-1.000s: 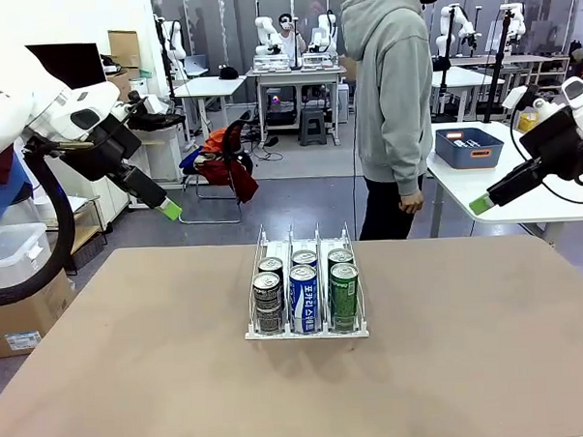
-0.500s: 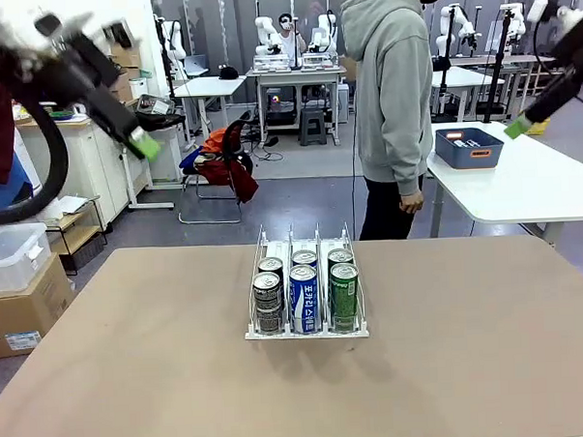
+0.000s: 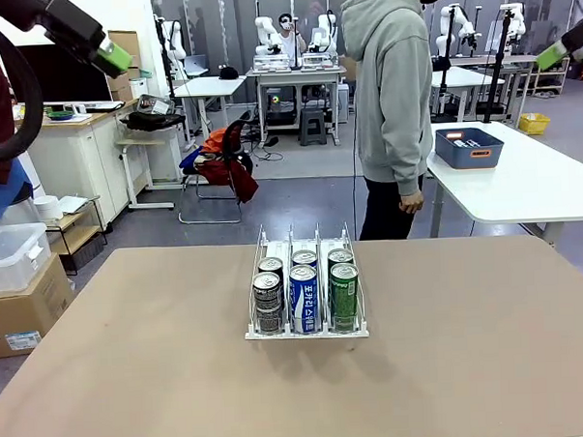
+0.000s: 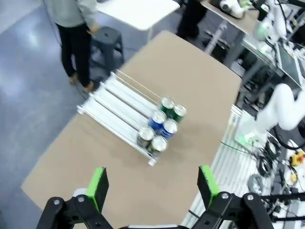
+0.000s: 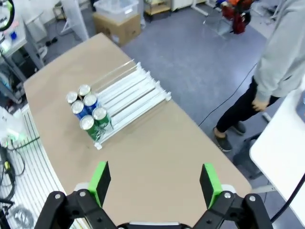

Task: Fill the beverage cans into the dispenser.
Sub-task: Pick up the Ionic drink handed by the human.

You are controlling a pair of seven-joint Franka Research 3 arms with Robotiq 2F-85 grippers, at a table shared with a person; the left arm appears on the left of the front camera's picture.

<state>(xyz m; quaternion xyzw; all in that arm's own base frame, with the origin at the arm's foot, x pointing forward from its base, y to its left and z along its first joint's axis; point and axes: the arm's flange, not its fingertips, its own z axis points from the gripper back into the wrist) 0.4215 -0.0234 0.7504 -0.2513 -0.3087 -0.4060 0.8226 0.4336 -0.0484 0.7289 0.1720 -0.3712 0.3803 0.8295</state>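
Note:
The dispenser (image 3: 307,326), a clear three-lane rack on a white base, stands mid-table. Several beverage cans fill its near end in two rows: dark grey (image 3: 267,302), blue-and-white (image 3: 304,297), green-and-white (image 3: 344,296), with more right behind them. My left gripper (image 3: 110,54) hangs high at the upper left and my right gripper (image 3: 553,54) high at the upper right, both far from the rack. From above, the left wrist view shows the dispenser (image 4: 116,109) and cans (image 4: 161,126) beyond the open left gripper (image 4: 152,187). The right gripper (image 5: 155,183) is open too, well off to the side of the dispenser (image 5: 128,98) and cans (image 5: 87,112).
The brown table (image 3: 452,347) is bare around the rack. A person (image 3: 393,98) in a grey hoodie stands beyond the far edge. A white side table at the right carries a blue tub (image 3: 468,147). A cardboard box (image 3: 24,308) and plastic bin sit on the floor at left.
Both arms have swung up and away from the table's sides to the picture's upper corners. The cans, the rack and the person have stayed put.

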